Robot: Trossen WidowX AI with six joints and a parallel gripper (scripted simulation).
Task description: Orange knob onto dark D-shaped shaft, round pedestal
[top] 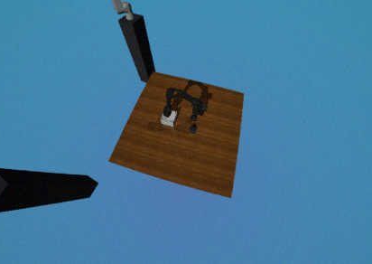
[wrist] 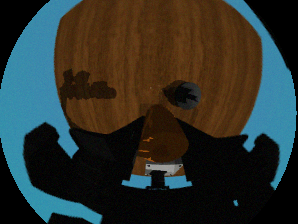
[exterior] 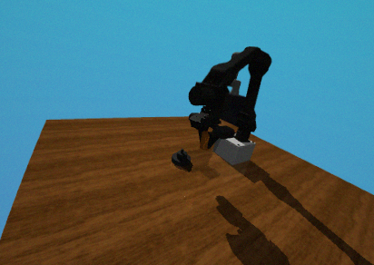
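The orange knob (exterior: 204, 141) (wrist: 164, 142) looks brown in the dim light. It sits between the fingers of my gripper (top: 194, 118) (wrist: 161, 121), which is shut on it and holds it above the table. The round pedestal (top: 193, 129) (exterior: 182, 161) (wrist: 192, 97) stands on the table, apart from the knob, with its dark shaft pointing up. In the wrist view it is beyond the knob and a little to the right. The knob's hole and the flat side of the shaft cannot be made out.
A white-grey box (top: 169, 119) (exterior: 233, 152) (wrist: 165, 169) stands by the arm's base. The wooden table (top: 179, 158) (exterior: 89, 191) carries shadows of the arm. Two black pillars (top: 137, 47) (top: 43, 190) stand outside the table in the top view.
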